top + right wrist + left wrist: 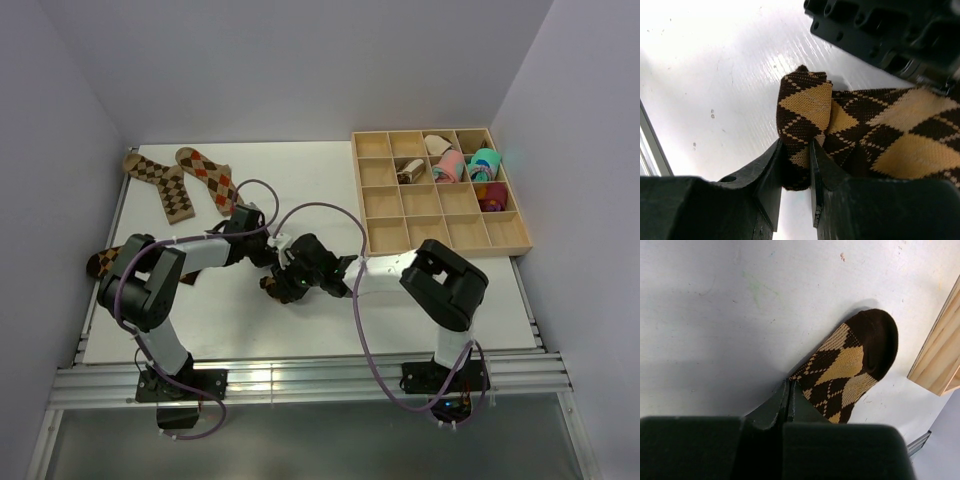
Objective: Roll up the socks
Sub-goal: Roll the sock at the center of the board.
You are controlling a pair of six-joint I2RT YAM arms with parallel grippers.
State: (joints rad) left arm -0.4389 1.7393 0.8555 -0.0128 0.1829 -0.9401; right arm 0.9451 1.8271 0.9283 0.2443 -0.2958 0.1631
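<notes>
Dark brown-and-yellow argyle knit sock point(900, 135) lies mid-table on white table point(715, 315), near wooden grid tray point(445, 232). Right gripper point(797, 155) clamped on sock's folded-over end. Left gripper point(790, 390) fingers pressed together at sock's edge; pinched fabric not discernible. Two tan argyle socks point(165, 185) lie far left.

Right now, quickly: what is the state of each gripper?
Left gripper: closed; whether it pinches the argyle sock beside it cannot be told.
Right gripper: closed on a fold of that sock.
</notes>
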